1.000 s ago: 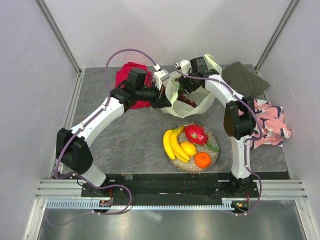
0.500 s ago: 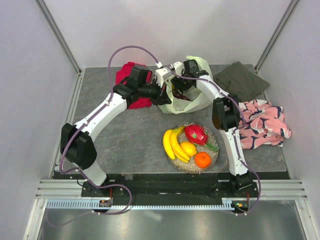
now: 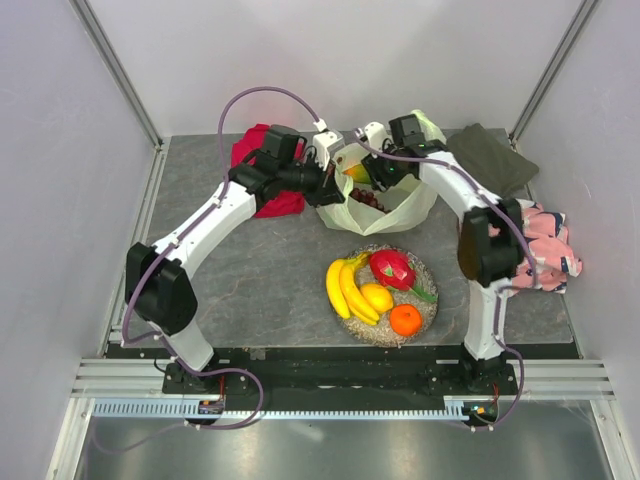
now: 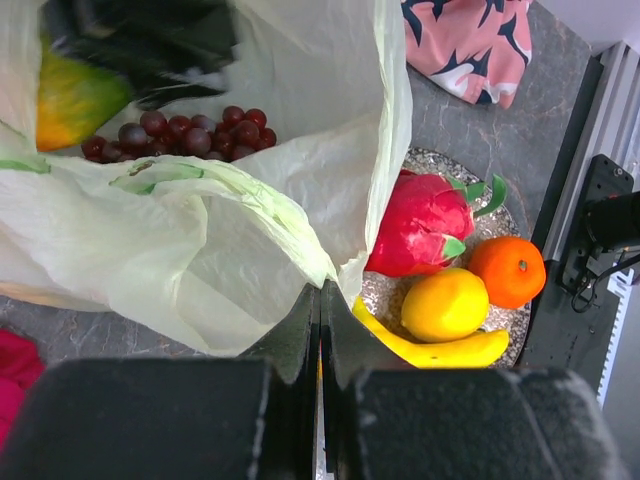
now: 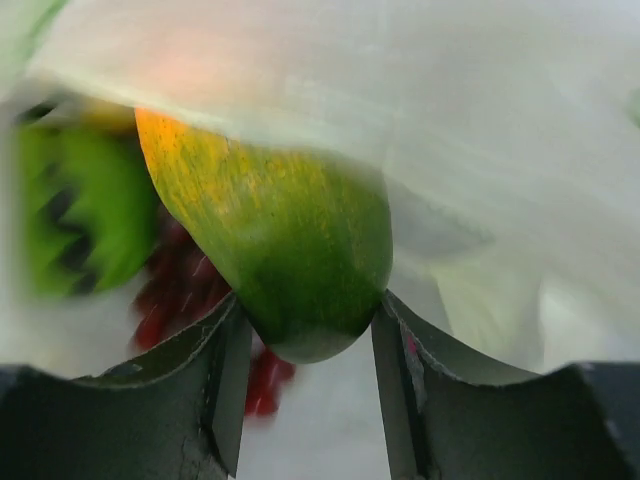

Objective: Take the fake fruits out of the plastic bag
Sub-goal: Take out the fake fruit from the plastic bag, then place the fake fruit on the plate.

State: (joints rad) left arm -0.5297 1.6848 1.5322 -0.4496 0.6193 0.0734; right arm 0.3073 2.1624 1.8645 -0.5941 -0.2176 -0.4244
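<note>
At the far middle of the counter (image 3: 250,285), the left claw (image 4: 320,305) pinches the rim of the thin pale yellow-green plastic bag (image 4: 200,260), while inside it the right claw (image 5: 308,325) clamps a glossy green-and-yellow plastic mango (image 5: 285,235).

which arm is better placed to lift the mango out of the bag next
Right. The right tool is inside the plastic bag with the mango between its jaws. The left tool is shut on the bag's edge, holding it open.
</note>
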